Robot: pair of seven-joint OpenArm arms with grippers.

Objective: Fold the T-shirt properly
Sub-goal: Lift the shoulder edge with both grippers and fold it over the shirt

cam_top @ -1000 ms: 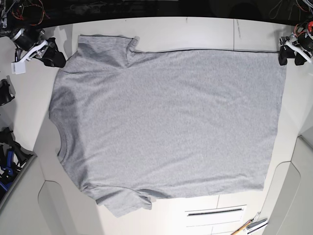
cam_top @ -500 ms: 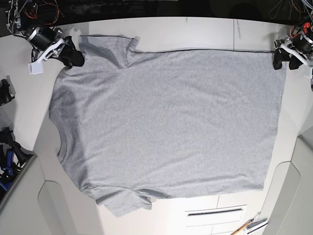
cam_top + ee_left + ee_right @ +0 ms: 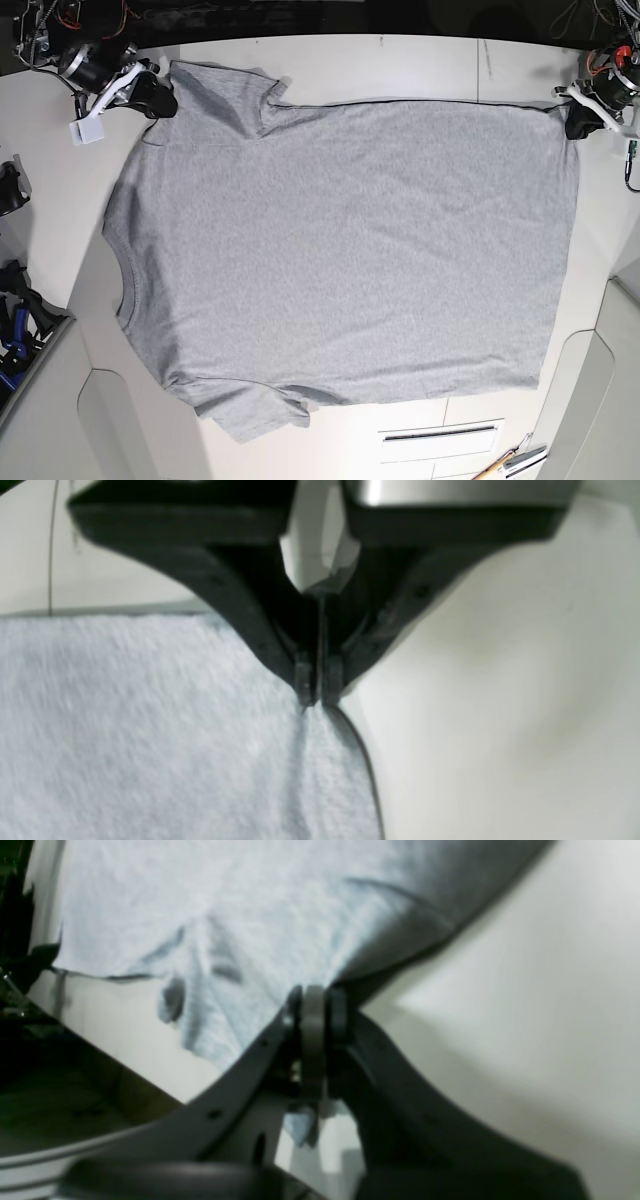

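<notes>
Two hands clamped on T-shirt [image 3: 340,250], spread flat on surface [image 3: 400,65]. Left hand [image 3: 316,692] pinches hem corner; right hand [image 3: 312,1010] pinches sleeve edge. Shirt's long axis runs hand to hand; whole body lies on near side of both, fold likely comes that way.

The T-shirt [image 3: 340,250] lies spread flat on the counter [image 3: 420,65], neck toward the base view's left, hem toward its right. The right claw [image 3: 160,103] sits at the far left sleeve corner, pinching cloth. The left claw [image 3: 578,128] sits at the far right hem corner, closed on the T-shirt's edge.
</notes>
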